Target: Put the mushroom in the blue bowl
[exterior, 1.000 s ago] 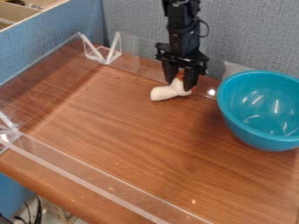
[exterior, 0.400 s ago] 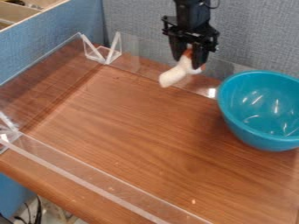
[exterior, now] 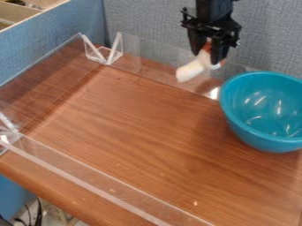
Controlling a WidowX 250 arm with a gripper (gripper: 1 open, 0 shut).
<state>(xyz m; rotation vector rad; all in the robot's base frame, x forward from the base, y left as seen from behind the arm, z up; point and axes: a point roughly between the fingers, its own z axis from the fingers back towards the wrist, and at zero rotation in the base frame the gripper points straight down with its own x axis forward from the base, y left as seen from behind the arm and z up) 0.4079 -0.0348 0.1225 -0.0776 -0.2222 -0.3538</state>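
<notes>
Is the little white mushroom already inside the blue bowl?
No, the mushroom hangs in the pincer above the table, left of the blue bowl.

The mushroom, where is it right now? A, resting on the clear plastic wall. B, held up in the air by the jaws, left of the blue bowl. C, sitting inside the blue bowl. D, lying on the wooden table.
B: the mushroom hangs clamped in the gripper, clear of the wooden table and beside the rim of the blue bowl, which holds nothing.
</notes>
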